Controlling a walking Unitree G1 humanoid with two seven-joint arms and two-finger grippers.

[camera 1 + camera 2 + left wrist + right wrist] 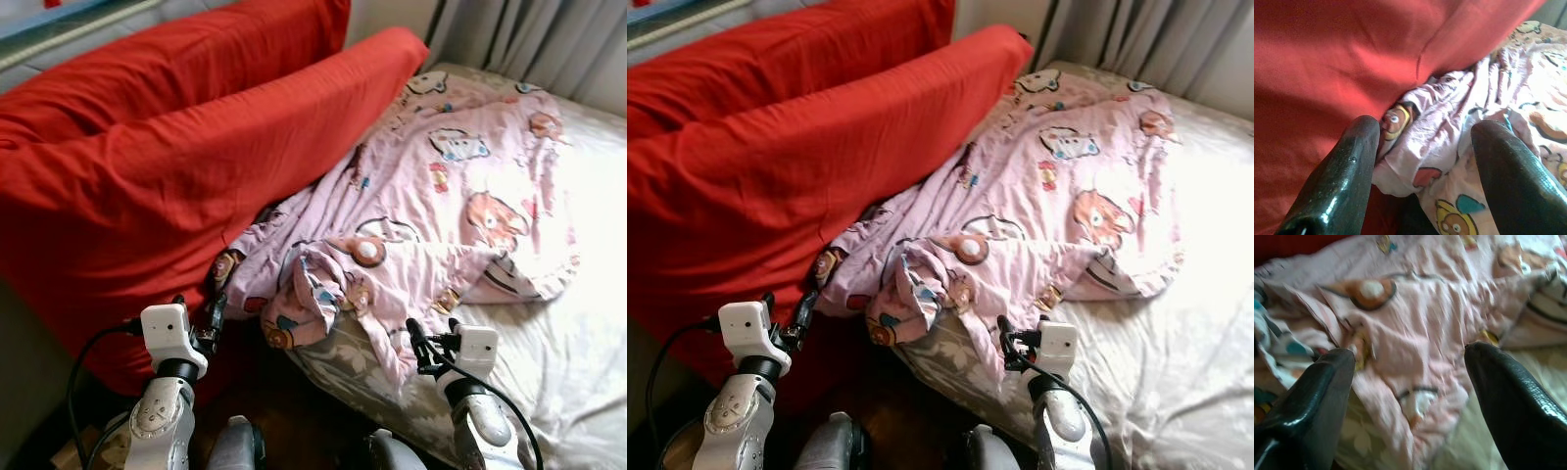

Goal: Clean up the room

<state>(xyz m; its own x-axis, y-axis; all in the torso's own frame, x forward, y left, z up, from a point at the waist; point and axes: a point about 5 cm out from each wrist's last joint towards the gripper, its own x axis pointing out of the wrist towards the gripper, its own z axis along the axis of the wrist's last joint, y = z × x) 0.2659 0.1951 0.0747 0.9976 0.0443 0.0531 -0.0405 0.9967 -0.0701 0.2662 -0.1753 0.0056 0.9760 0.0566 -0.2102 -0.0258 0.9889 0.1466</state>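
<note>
Grey curtains [549, 39] hang behind a bed [578, 372] that carries a pale sheet with a faint leaf pattern. On this bed we see the pink blanket [441, 196], printed with cartoon animals; it lies crumpled and spread across the mattress, and its bunched near corner hangs over the edge of the bed that is closest to us. Along the left side of the blanket rests a large red cushion [196, 166], with a second red cushion [196, 54] behind it, and the blanket's edge is tucked against the lower part of the front one. Our left gripper [214, 315] is beside that tucked edge, just where pink cloth meets red cloth; its jaws are released, and in the left wrist view the fingers [1339, 181] stand apart with the blanket's hem between them but not pressed. Our right gripper [418, 345] hovers over the hanging corner of the blanket near the bed's edge, its jaws also spread wide and grasping nothing.
</note>
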